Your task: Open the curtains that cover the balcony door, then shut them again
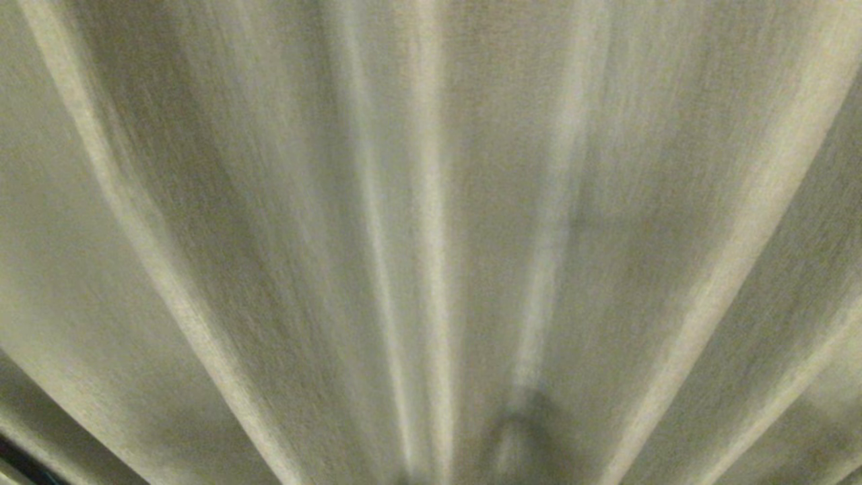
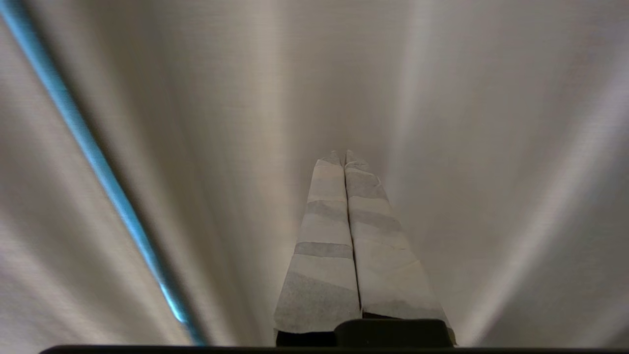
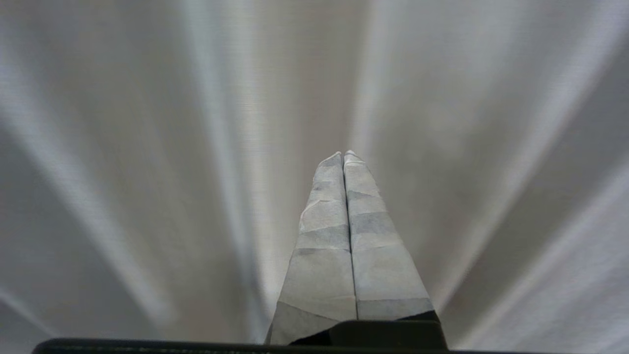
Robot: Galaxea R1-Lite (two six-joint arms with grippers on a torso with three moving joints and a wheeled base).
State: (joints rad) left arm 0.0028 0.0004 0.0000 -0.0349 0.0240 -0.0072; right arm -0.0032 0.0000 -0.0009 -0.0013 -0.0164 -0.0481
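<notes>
Head view is basically wall-to-wall curtains, the thick beige-olive layer with the fine ribbing, pleats fanning out from the bottom middle of the shot. So the robot is parked right up against the fabric, and I'd guess that's on purpose: you need to be close to get hold of a fold. No balcony door visible anywhere, it's all hidden behind the cloth, which tells me the drapes are fully drawn and the opening part hasn't started.

Neither arm shows in the head view. From the left wrist camera, the left pincer has its two tape-wrapped fingers pressed flat together, nothing between them, pointing at the fabric. I can't tell if the tips actually touch it or just sit near it. There's also a thin blue-lit gap running between two folds on that side, maybe daylight or the edge where two panels meet, can't say for sure.

Right wrist camera, same deal: right pincer closed up tight and empty, aimed at the pleats.

My read: both arms are on the move, pincers still shut. Next move probably needs one pincer to spread and pinch a fold near that gap, and slippery loose fabric could easily slide out.
</notes>
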